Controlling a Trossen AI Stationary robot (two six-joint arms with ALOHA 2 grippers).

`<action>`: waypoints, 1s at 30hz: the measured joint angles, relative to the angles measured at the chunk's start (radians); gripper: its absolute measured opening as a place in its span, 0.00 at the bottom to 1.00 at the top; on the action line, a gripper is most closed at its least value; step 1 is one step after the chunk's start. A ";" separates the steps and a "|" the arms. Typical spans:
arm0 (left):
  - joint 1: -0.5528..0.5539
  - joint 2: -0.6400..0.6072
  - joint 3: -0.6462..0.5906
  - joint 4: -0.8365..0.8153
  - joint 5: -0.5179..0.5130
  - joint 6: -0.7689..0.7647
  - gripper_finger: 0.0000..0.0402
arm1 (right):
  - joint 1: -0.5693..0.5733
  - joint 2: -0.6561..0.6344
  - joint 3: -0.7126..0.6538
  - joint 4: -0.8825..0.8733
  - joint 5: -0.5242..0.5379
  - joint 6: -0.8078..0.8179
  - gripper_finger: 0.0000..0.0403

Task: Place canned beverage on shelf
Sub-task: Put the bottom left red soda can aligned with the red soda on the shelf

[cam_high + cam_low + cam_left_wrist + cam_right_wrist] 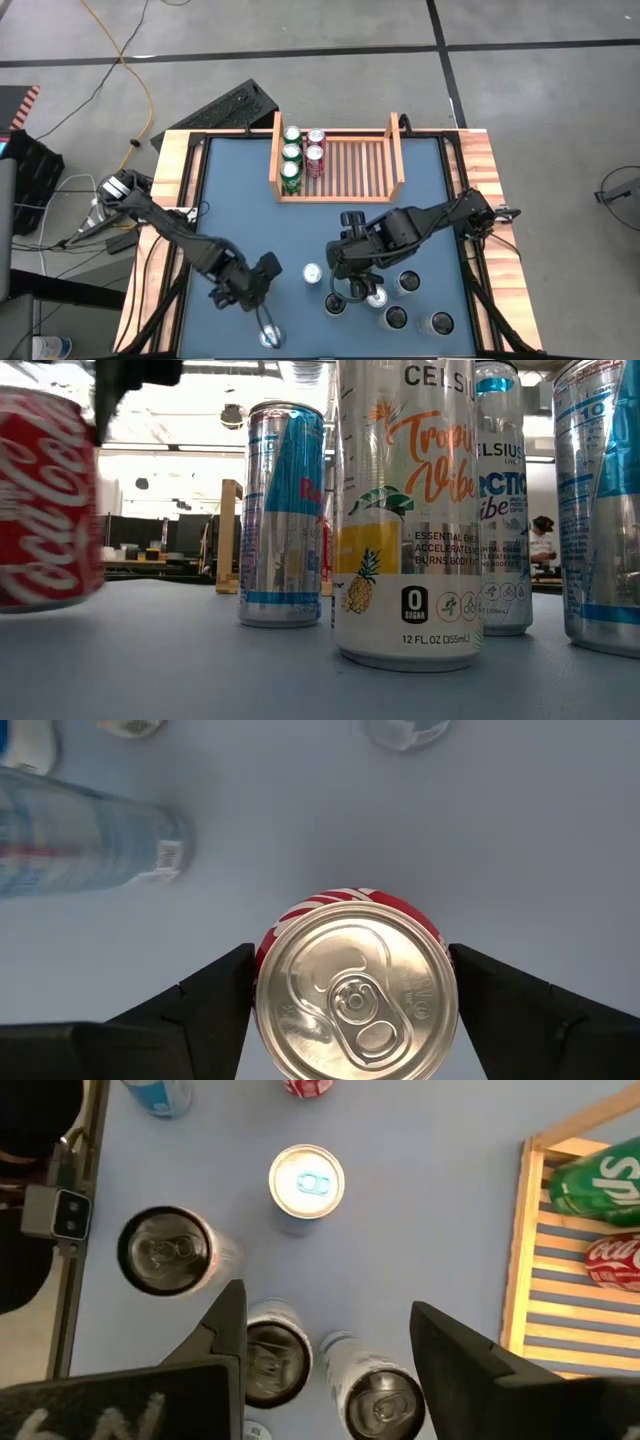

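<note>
At the bottom of the high view, the left pincer [268, 328] held a red cola can [352, 982] near the front edge of the desk [240, 200]. In the left wrist view its two fingers [205, 995] were spread on both sides of the can top, gripping it. So this can was already gripped and being lifted.

A little further, in the lower middle of the high view, the right pincer [356, 290] hung with its fingers apart above a group of tall cans [398, 318] in the lower right, holding nothing. One silver can [312, 273] stood alone between the two arms.

At the far side, in the upper middle of the frame, the shelf [392, 150] already carried five cans: three green ones [291, 154] in a column by its left wall and two red ones [315, 153] beside them. Most of its slats were bare. I judged the task partly done, with about seven cans left on the desk.
</note>
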 joint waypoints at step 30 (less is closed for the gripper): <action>0.528 -0.025 0.004 0.068 0.196 0.600 0.72 | -0.087 -0.021 0.001 -0.074 0.004 -0.106 0.46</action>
